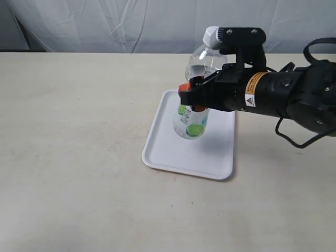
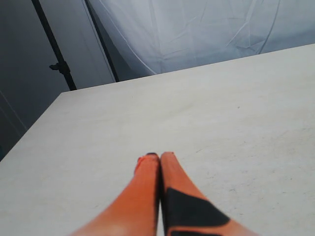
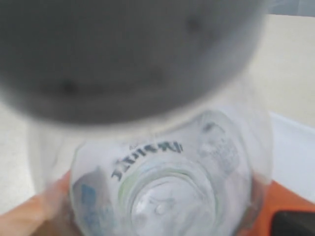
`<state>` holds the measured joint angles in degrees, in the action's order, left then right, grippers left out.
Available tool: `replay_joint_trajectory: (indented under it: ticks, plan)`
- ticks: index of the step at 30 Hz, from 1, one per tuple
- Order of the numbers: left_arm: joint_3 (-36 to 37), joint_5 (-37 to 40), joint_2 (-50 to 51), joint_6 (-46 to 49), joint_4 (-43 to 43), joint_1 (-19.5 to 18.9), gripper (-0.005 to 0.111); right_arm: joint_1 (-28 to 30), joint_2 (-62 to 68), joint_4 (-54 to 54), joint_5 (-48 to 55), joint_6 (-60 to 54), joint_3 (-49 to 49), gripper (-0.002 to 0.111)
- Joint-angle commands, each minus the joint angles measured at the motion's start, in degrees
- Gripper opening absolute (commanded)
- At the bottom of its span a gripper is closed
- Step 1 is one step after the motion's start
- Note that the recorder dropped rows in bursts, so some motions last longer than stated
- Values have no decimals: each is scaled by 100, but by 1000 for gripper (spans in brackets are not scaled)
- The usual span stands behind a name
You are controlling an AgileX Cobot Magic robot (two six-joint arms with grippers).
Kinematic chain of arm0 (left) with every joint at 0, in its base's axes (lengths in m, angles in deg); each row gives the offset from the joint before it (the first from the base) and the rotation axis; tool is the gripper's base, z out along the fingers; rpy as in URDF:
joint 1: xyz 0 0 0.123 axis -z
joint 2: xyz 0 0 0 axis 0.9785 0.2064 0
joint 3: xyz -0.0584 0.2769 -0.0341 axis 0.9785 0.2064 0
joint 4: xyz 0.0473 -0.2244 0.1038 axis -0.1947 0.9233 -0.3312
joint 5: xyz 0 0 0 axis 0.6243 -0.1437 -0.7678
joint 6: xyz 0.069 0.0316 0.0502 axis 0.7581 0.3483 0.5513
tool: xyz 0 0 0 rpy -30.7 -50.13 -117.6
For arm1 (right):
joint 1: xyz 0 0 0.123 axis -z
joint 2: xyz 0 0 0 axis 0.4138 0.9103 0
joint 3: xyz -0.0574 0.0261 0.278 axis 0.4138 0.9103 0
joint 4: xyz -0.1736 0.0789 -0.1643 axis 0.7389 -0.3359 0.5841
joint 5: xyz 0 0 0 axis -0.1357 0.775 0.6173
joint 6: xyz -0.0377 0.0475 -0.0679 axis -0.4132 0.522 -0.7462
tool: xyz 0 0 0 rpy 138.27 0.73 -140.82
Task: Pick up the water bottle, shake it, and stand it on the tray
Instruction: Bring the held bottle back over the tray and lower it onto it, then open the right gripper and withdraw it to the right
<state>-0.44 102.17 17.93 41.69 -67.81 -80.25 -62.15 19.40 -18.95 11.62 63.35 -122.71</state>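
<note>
Water bottle [image 1: 191,125]: one, clear plastic with a label showing green limes; held tilted over the tray, top leaning away towards the backdrop. Whether its base touches the tray cannot be told. The right wrist view looks down its length [image 3: 167,191].
Backdrop [image 1: 131,21]: one pale creased cloth behind the table.
Table [image 1: 79,131]: one, pale and matt; it carries the tray.
Right arm [image 1: 294,97]: one black arm reaching in from the right; it covers the bottle's middle band.
Tray [image 1: 173,152]: one, white, rectangular, with rounded corners and a low rim; flat on the table, the bottle's shadow on it.
Right gripper [image 1: 192,97]: orange-tipped fingers [image 3: 42,216] clamped on either side of the water bottle's body, spread only as wide as the bottle.
Left gripper [image 2: 158,158]: two orange fingers pressed together, nothing between them; it hangs over bare table.
Cap [image 1: 212,35]: one, white, screwed on the bottle's top, just beside the arm's black housing.
</note>
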Motion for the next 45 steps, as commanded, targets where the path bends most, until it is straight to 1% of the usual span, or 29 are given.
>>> replay_joint_trajectory:
  ticks: [1,6,8,9,10,13,15,16,21,28,33,35,38,45]
  plan:
    - [13,-76,-24,-40,21,-5,0,37,253,84,-637,-534,-42,-1]
    - [13,-76,-24,-40,21,-5,0,37,538,-115,-628,-877,-42,0]
    - [13,-76,-24,-40,21,-5,0,37,629,-342,-627,-1072,-42,9]
    - [13,-76,-24,-40,21,-5,0,37,646,-438,-627,-1159,-42,17]
    - [13,-76,-24,-40,21,-5,0,37,675,-504,-640,-1242,-42,29]
    - [13,-76,-24,-40,21,-5,0,37,686,-769,-651,-1267,-72,73]
    - [13,-76,-24,-40,21,-5,0,37,686,-798,-628,-1267,-107,96]
    - [13,-76,-24,-40,21,-5,0,37,686,-798,-610,-1284,-142,105]
    - [13,-76,-24,-40,21,-5,0,37,686,-798,-409,-1284,-153,104]
    - [13,-76,-24,-40,21,-5,0,37,650,-807,197,-1273,-153,104]
    - [13,-76,-24,-40,21,-5,0,-14,525,-812,880,-1263,-153,104]
    - [13,-76,-24,-40,21,-5,0,-82,458,-812,1305,-1236,-153,104]
    - [13,-76,-24,-40,21,-5,0,-276,367,-812,1862,-1236,-153,104]
    - [13,-76,-24,-40,21,-5,0,-985,183,-795,3280,-1321,-153,104]
